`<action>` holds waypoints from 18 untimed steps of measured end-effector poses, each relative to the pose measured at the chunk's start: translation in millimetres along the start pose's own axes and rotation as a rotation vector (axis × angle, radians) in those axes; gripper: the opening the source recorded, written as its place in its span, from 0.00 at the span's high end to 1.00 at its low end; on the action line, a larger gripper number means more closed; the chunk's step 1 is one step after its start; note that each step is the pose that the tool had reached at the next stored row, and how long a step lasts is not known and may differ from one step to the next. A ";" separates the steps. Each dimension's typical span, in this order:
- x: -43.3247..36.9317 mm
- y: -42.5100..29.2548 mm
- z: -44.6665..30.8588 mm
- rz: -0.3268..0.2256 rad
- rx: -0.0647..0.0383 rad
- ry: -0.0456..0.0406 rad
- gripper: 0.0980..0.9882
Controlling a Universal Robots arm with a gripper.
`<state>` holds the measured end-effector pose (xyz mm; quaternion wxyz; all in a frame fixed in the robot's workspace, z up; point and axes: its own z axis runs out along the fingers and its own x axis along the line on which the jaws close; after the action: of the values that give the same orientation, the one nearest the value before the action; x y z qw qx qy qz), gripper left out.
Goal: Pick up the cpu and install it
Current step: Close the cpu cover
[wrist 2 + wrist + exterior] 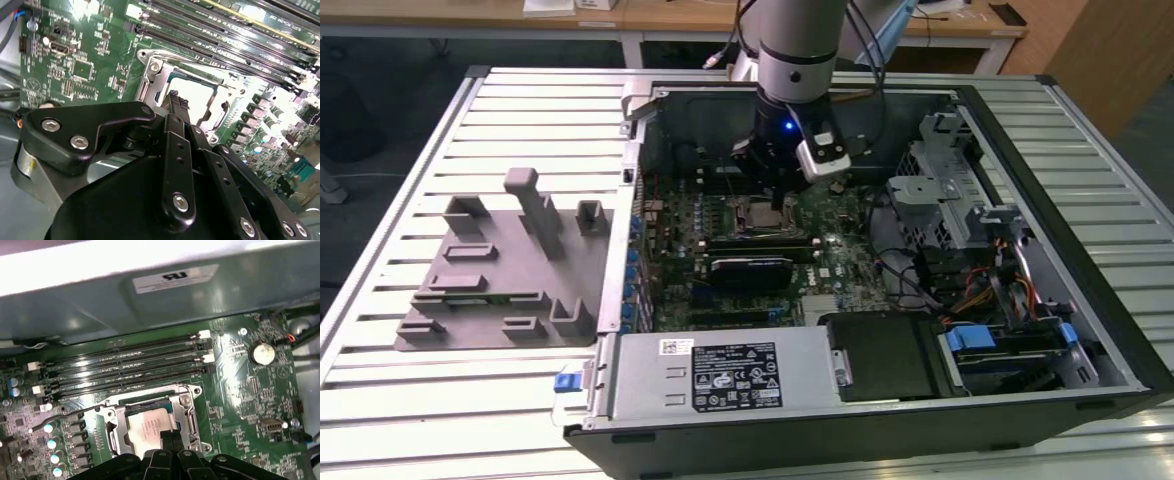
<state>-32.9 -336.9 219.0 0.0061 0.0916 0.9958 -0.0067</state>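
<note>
The cpu (146, 424) lies flat inside the open metal socket frame (189, 407) on the green motherboard (834, 270); its silver top shows in both wrist views (199, 94). My gripper (170, 436) hangs straight over the socket, with its thin black fingers (176, 102) pressed together at one edge of the chip. Whether the tips touch the chip cannot be told. In the exterior view the gripper (781, 207) reaches down into the open computer case, right over the socket with the cpu (758, 213).
Long black memory slots (125, 370) run beside the socket. A big grey box with a white label (720, 375) fills the case's near corner, with drive cages and cables (974, 280) toward the exterior view's right. A grey fixture (494, 270) stands on the slatted table.
</note>
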 end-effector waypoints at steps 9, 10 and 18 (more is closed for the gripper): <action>0.7 -4.3 1.2 -0.034 -0.028 0.0047 0.99; 0.7 -4.9 1.4 -0.035 -0.029 0.0048 0.99; 0.9 -5.1 2.0 -0.036 -0.029 0.0048 0.99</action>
<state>-34.8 -341.8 217.1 0.0050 0.0736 0.9972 0.0080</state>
